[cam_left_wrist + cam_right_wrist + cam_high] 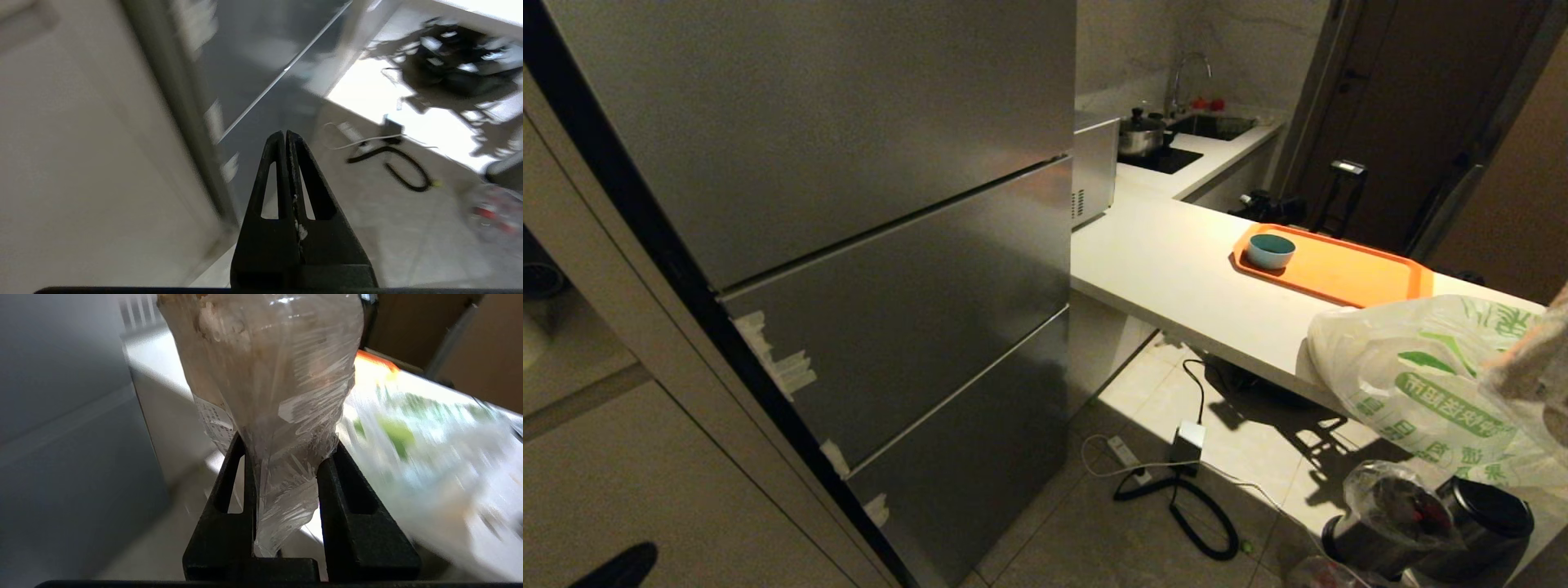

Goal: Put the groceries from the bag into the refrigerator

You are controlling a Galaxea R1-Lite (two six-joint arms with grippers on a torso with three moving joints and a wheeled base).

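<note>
The refrigerator (849, 204) fills the left and middle of the head view, a tall grey-steel unit with all its stacked doors closed and tape scraps on its left edge. The white bag (1413, 384) with green characters lies on the counter's near edge at the right. My right gripper (286, 441) is shut on the twisted neck of a clear film pack of pale beige lumps (269, 375), held up beside the bag (429, 457); the pack (1535, 367) shows at the head view's right edge. My left gripper (284, 134) is shut and empty, low before the beige cabinet panel left of the refrigerator.
An orange tray (1347, 273) with a teal bowl (1270, 251) sits on the white counter (1168, 269). A silver box with vent slots (1093, 167) stands beyond the fridge. Cables and a power strip (1176, 474) lie on the floor, and a lined dark bin (1421, 523) stands below the bag.
</note>
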